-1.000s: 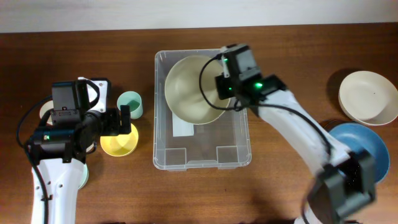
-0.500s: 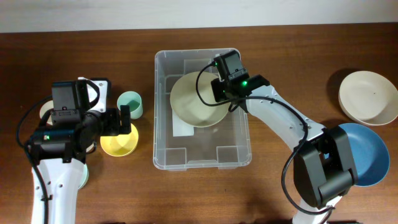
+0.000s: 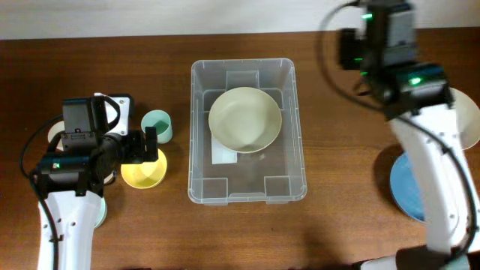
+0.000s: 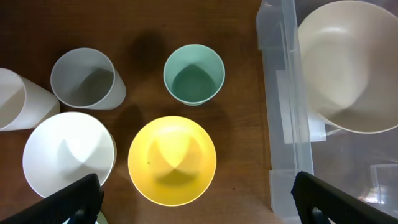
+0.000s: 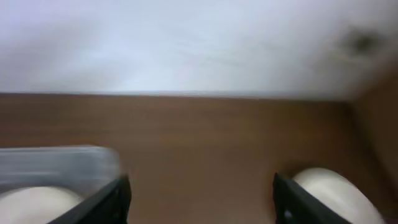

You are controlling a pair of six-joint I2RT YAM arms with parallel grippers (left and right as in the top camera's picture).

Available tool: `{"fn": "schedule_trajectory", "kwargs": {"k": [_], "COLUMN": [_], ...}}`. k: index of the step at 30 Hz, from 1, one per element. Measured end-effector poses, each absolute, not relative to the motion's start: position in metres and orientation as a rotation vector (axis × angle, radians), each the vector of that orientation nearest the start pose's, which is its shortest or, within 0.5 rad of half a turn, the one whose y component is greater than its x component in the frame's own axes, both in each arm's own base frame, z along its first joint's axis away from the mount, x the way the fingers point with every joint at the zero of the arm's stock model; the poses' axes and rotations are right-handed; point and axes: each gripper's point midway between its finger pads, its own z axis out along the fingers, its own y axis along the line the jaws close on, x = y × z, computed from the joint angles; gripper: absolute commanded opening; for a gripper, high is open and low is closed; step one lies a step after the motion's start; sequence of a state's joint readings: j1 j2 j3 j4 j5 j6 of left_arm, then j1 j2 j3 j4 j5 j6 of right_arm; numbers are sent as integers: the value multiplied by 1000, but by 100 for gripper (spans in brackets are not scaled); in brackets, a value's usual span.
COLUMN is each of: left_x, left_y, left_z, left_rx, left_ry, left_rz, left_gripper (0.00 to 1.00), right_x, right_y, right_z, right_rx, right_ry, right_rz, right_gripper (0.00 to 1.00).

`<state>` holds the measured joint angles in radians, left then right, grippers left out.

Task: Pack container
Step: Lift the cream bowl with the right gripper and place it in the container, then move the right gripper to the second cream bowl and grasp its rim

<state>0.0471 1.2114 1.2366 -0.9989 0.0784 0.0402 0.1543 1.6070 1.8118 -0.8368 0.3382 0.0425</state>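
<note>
The left pincer [image 4: 198, 198], fingers apart and empty, hovers over a yellow bowl [image 4: 172, 160]; the right pincer [image 5: 199, 196], likewise apart and empty, hangs off to the side. Between them sits the container [image 3: 198, 150]. A careless grab could knock the green cup [image 4: 193, 73] just beside the bowl.

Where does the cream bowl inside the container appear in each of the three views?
Overhead: cream bowl, near the picture's centre.
Left wrist: upper right corner.
Right wrist: bottom left edge, blurred, probably it.
Shared landmark: the clear container.
</note>
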Motion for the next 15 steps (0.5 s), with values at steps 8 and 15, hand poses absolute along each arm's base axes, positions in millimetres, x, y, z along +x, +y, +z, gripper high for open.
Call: {"fn": "schedule_trajectory", "kwargs": {"k": [8,15], "left_x": [312,312], "left_y": [1,1], "left_z": [226,226], "left_rx": [23,23], "left_ry": [2527,2526], "left_rz": [-64,-64], "left_gripper": [99,99], "right_x": [445,428], "right_y": [-141,-201], "right_z": [186,113], "right_rx": [459,676], "right_ry": [2607,2740], "right_rz": [-508,-533], "right_gripper": [74,75]}}
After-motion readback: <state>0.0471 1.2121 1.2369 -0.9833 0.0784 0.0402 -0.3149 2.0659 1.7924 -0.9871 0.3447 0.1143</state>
